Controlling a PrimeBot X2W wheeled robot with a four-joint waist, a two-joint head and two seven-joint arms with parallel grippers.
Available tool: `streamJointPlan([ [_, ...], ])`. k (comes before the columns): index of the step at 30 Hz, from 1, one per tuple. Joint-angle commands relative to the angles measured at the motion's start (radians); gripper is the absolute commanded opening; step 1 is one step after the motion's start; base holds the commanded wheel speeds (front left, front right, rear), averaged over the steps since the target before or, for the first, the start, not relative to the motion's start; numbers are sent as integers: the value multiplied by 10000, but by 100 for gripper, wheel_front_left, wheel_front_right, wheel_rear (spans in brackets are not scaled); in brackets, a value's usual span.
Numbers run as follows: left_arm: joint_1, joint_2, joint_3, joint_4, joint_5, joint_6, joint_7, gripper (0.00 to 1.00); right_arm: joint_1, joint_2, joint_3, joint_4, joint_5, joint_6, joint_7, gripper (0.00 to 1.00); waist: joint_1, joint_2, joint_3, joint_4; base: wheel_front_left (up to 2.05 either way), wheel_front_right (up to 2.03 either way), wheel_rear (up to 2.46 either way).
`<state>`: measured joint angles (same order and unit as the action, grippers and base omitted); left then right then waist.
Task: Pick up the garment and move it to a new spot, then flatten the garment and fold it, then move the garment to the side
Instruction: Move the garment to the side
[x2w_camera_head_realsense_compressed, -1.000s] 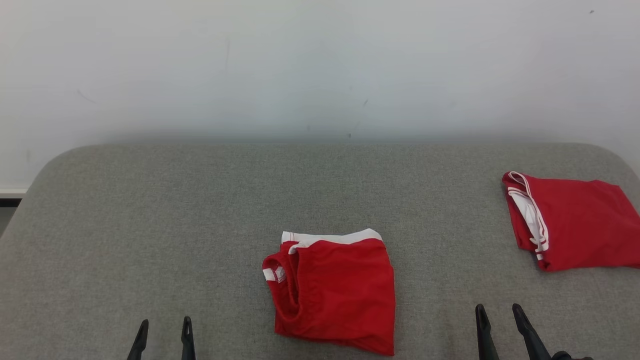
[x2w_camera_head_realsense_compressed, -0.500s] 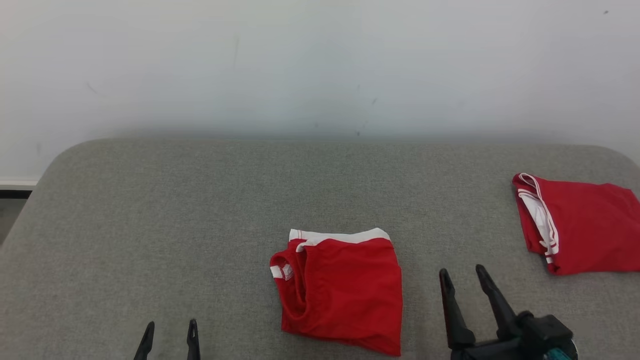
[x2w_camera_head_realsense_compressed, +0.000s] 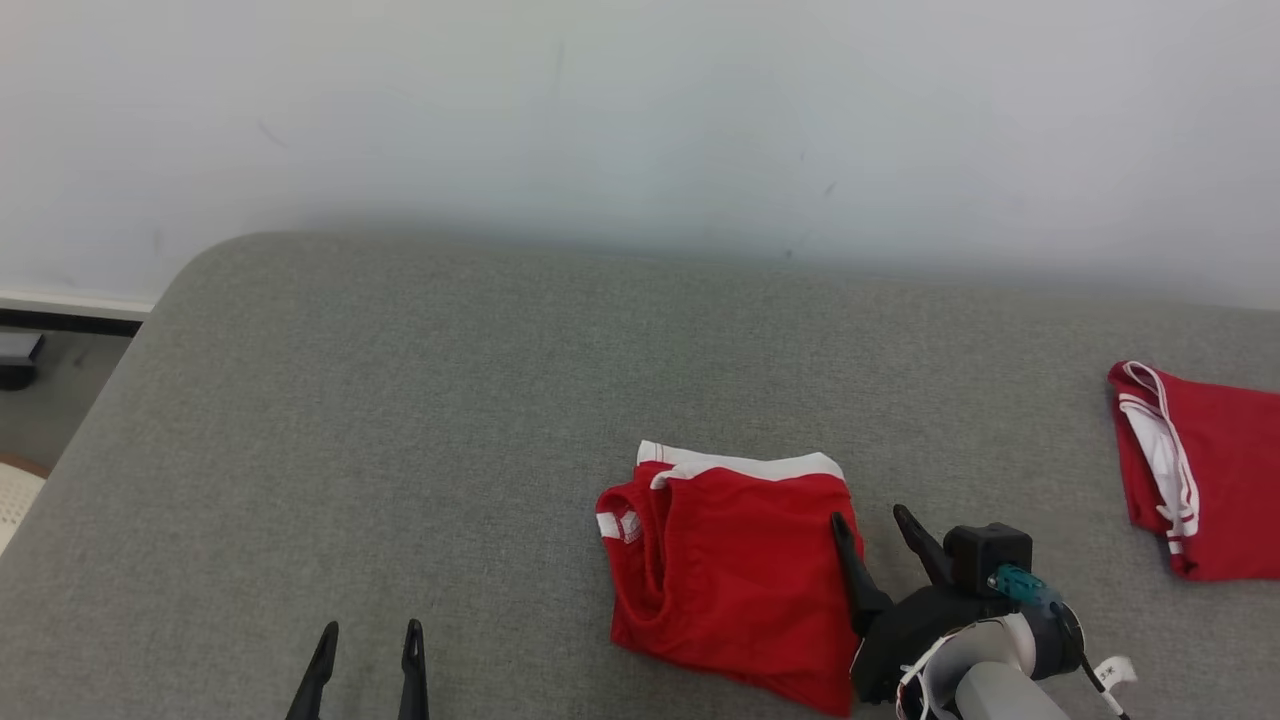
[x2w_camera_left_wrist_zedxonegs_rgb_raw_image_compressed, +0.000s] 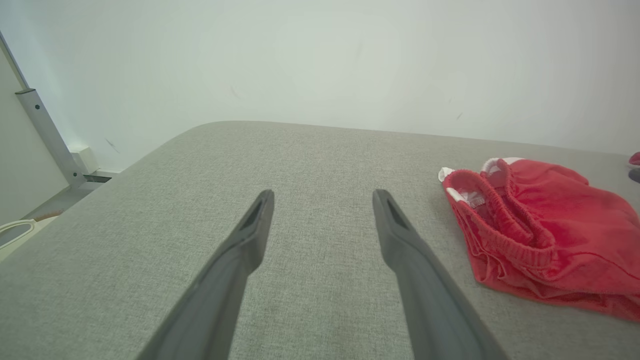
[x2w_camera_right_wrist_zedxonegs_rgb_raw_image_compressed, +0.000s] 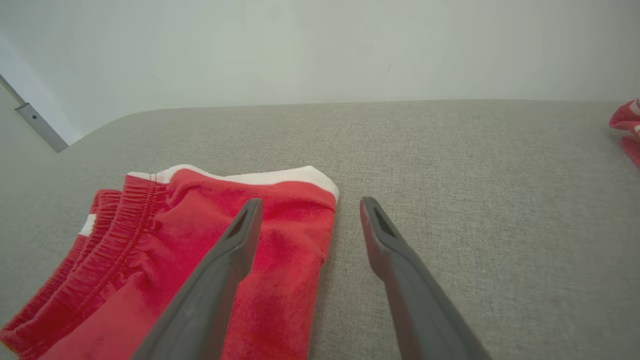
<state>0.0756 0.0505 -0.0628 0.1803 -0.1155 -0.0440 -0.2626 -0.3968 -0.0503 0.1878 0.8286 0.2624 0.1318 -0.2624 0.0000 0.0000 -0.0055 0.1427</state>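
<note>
Here: garment (x2w_camera_head_realsense_compressed: 735, 570) lies compact at your right claw (x2w_camera_head_realsense_compressed: 868, 517). Fold judged done; move to side not yet done. Left claw (x2w_camera_head_realsense_compressed: 371, 627): low, spread, empty, garment well off to its right. Right claw: tilted low, jaws wide, nothing held; left finger over cloth edge, right finger over bare table (x2w_camera_head_realsense_compressed: 400, 400). Farther right of it: second red garment (x2w_camera_head_realsense_compressed: 1220, 470).

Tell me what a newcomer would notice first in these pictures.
The folded red garment with white trim, lying near the front middle of the grey padded table, grabs the eye first. Next comes the right gripper, fingers open over the garment's right edge. A second red garment lies at the table's far right.
</note>
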Motion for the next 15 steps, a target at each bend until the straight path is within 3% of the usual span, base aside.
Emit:
streamJointPlan([
  [1, -146, -2, -53, 16, -49, 16, -29, 100, -217, 2, 75, 410, 198, -22, 12, 100, 0, 0, 207, 271, 0, 0, 0],
  [7, -352, 2, -249, 66, -90, 65, -29, 100, -1117, 2, 462, 2445, 822, -22, 156, 100, 0, 0, 404, 576, 0, 0, 0],
  [13, -408, -2, -330, 108, -179, 91, -29, 100, -1216, 2, 1450, 3069, 2070, -22, 437, 100, 0, 0, 517, 659, 0, 0, 0],
  [14, -437, -2, -346, 111, -188, 97, -29, 100, -1207, 14, 1655, 3138, 2219, -22, 531, 49, 0, 0, 526, 665, 0, 0, 0],
  [15, -466, -2, -362, 118, -201, 101, -29, 100, -1208, 23, 1814, 3197, 2312, -20, 532, 18, 0, 0, 538, 671, 0, 0, 0],
])
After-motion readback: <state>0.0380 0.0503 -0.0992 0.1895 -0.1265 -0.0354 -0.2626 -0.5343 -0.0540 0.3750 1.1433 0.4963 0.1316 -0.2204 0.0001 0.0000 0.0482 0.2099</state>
